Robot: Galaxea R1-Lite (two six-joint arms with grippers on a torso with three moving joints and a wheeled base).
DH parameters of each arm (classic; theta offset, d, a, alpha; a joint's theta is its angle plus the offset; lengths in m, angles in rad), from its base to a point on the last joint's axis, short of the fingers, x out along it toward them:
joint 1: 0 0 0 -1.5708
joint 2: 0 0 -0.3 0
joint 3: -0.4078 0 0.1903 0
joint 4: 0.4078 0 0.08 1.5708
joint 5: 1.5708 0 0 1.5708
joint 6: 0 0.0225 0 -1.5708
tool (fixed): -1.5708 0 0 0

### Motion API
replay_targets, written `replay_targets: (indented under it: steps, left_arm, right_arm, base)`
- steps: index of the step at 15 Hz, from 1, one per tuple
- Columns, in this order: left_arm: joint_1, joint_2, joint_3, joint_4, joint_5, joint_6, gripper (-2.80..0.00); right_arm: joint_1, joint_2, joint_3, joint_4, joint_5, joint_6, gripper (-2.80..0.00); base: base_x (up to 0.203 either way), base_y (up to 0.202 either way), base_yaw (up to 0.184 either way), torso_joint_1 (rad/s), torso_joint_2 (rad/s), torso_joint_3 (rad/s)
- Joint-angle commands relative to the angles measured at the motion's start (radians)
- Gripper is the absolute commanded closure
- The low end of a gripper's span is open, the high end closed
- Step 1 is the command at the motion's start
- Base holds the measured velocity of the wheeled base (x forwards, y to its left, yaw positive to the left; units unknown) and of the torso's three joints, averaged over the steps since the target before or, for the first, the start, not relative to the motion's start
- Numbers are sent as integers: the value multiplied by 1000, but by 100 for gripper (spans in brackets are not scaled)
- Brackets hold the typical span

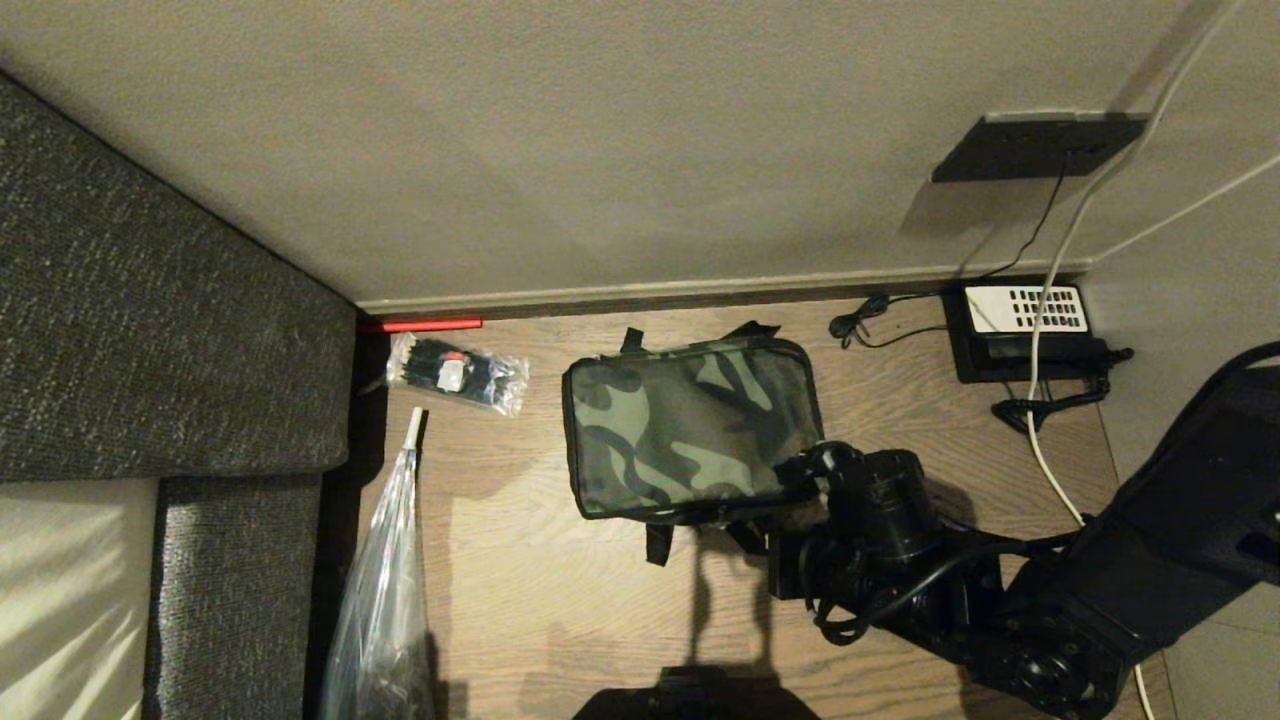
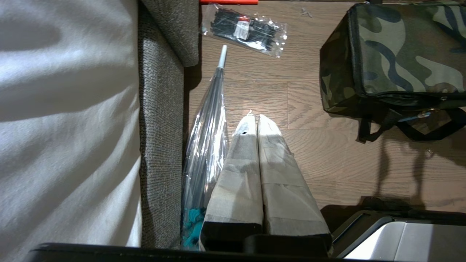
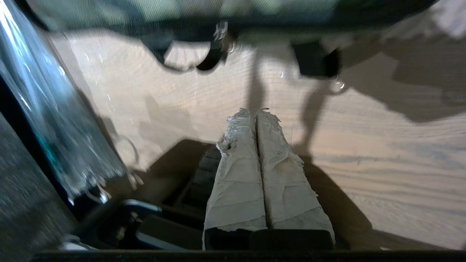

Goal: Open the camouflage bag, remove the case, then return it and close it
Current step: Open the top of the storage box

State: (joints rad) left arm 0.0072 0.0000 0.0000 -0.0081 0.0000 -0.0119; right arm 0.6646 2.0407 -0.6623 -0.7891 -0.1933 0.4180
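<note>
The robot's right arm (image 1: 1120, 560) reaches in from the lower right of the head view, its black wrist bent toward frame centre. The right gripper (image 3: 256, 114), taped fingers pressed together, sits at centre of its wrist view. The left gripper (image 2: 255, 120), likewise closed, sits at centre of its own view.

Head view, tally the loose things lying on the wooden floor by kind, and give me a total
Camouflage bag: 1
Clear packet of black items: 1
Clear folded umbrella: 1
Black telephone: 1
Red strip by the wall: 1
Total: 5
</note>
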Motion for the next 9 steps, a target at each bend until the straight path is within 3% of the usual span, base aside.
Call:
replay_targets:
  steps: [1,4,8,9]
  left_arm:
    - [0,0,2,0,0,0,0]
    - [0,0,2,-1,0,0,0]
    - [0,0,2,0,0,0,0]
    - [0,0,2,0,0,0,0]
  right_arm:
    - [16,76,-3,-8,-23,-23,0]
    - [22,149,-57,-55,-90,-79,0]
    - [23,189,-79,-166,-84,-83,0]
    - [23,191,-70,-183,-66,-83,-280]
  base:
    - [0,0,0,0,0,0]
    - [0,0,0,0,0,0]
    - [0,0,0,0,0,0]
    - [0,0,0,0,0,0]
